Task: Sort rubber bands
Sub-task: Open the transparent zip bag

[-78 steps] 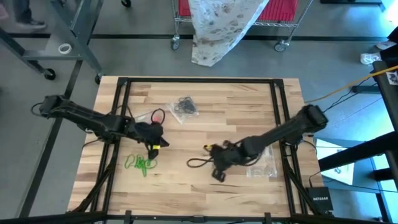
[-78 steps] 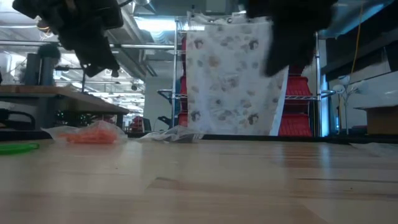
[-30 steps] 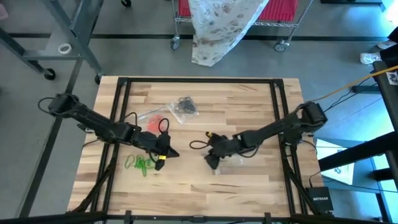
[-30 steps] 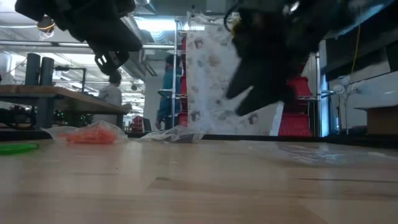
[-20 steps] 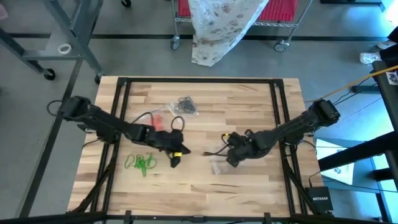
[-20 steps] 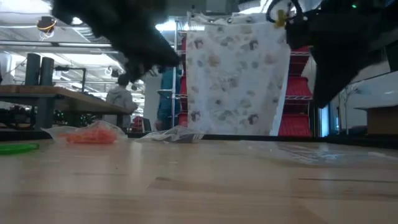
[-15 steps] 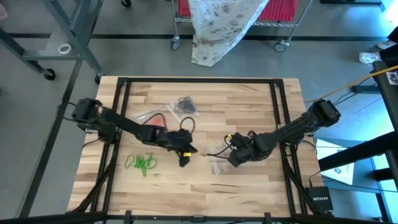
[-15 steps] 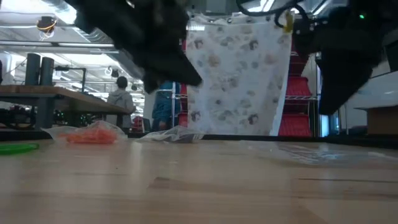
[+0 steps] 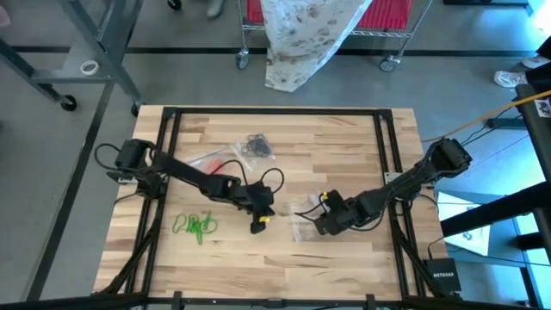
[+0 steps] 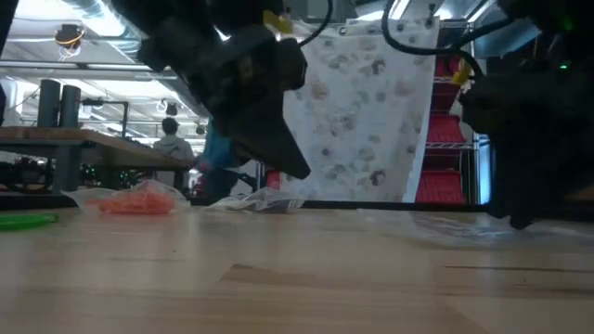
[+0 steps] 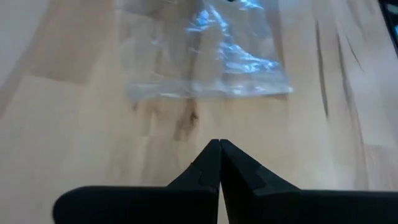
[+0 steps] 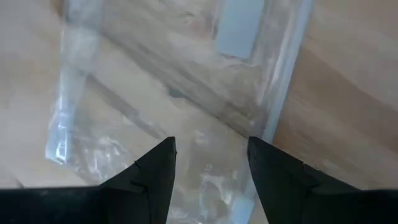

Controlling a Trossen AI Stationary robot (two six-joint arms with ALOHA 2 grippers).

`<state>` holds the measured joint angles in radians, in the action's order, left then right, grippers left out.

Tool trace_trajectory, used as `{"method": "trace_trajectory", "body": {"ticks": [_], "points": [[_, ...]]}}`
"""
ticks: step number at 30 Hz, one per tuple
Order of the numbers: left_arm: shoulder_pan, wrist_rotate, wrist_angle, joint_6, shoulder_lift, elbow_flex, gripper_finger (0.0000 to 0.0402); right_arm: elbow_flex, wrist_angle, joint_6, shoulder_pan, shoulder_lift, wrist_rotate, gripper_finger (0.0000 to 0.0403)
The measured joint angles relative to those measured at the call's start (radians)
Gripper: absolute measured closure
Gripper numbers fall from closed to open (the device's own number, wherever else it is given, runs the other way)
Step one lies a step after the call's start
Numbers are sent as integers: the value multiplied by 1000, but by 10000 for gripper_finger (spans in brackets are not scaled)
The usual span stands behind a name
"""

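Left gripper (image 11: 219, 163) jaws pressed together above wood table (image 11: 74, 124); clear bag (image 11: 208, 59) ahead, seemingly empty.

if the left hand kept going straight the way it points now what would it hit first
Probably the clear plastic bag lying flat on the table. The left hand, fingers shut, points straight at it across bare wood. Since the hand angles downward, it might touch the wood just short of the bag; depth is hard to judge.
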<state>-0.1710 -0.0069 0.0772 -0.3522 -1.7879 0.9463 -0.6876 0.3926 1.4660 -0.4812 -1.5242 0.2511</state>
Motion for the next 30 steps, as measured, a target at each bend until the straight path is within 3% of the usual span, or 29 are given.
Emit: {"method": "trace_trajectory", "body": {"ticks": [7, 13, 18, 21, 24, 30], "points": [[-20, 0, -1, 53, 1, 0, 401, 22, -85, 90, 4, -30, 37, 210], [-45, -1, 3, 45, 1, 0, 401, 16, -486, 41, 11, -173, 54, 210], [-83, -1, 13, 58, 1, 18, 401, -54, -743, -134, 52, -314, 15, 210], [-94, -20, -13, 59, 1, 22, 401, -118, -681, -261, 86, -333, -71, 210], [-94, -29, -141, 15, 7, 44, 401, -163, -537, -322, 99, -307, -120, 210], [-91, -100, -400, -16, 82, 77, 401, -235, -283, -401, 92, -243, -114, 210]]}}
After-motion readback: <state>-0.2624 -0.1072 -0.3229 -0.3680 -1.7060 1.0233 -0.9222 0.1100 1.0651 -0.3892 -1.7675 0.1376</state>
